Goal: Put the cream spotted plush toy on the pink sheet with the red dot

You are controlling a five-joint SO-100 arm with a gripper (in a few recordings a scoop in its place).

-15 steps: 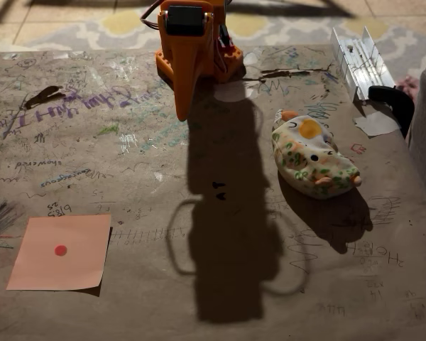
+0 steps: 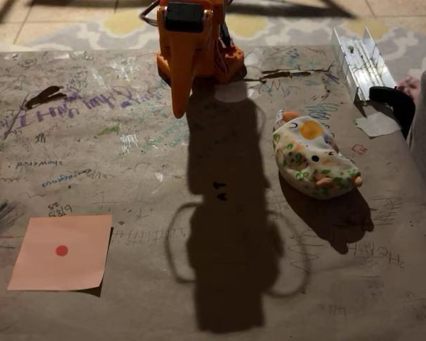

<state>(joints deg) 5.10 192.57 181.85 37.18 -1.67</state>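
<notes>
One orange arm I'm driving sits folded at the table's far edge, gripper (image 2: 179, 106) pointing down, its fingers seemingly together. The cream spotted plush toy (image 2: 314, 158) lies right, well apart from the pink sheet (image 2: 60, 252) at front-left.

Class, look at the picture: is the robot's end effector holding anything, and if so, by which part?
Nothing is held. The end effector hangs over the table near the arm's base, apart from the cream spotted plush toy, which lies on the table.

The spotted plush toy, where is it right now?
In the fixed view the cream spotted plush toy lies on its side on the right part of the table, near a white paper scrap, far from the pink sheet at lower left.
</notes>
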